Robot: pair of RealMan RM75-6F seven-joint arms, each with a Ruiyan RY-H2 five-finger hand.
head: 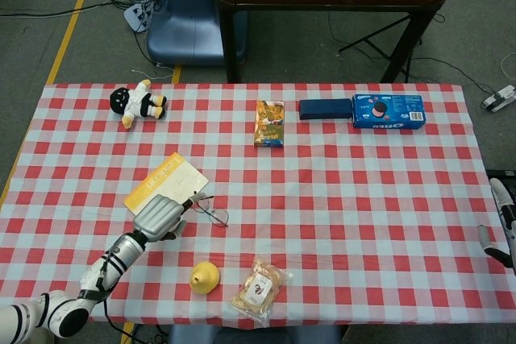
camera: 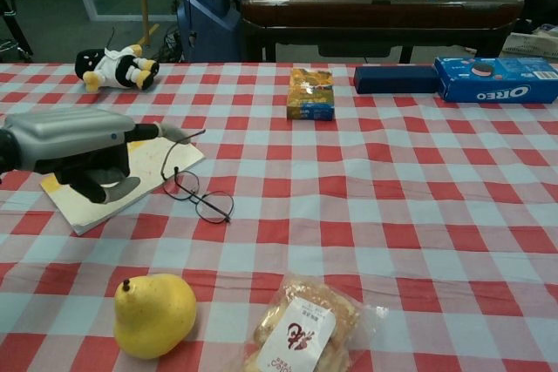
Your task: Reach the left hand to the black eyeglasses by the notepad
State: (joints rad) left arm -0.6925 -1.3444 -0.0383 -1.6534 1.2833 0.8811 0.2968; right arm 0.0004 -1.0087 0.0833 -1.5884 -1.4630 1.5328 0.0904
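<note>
the left hand (camera: 74,150) hung low over the notepad (camera: 153,172) on the checked surface (camera: 392,180), its fingers (camera: 144,131) stretched toward the black eyeglasses (camera: 196,189) and grasping nothing, one fingertip seeming to reach the raised temple arm. the eyeglasses lay just beside the notepad's right edge, lenses down on the cloth, with a yellow pear (camera: 153,314) and a snack packet (camera: 301,328) nearer the front edge. the right hand (head: 501,223) showed only partly at the far right edge of the head view, and i could not tell how its fingers lay
</note>
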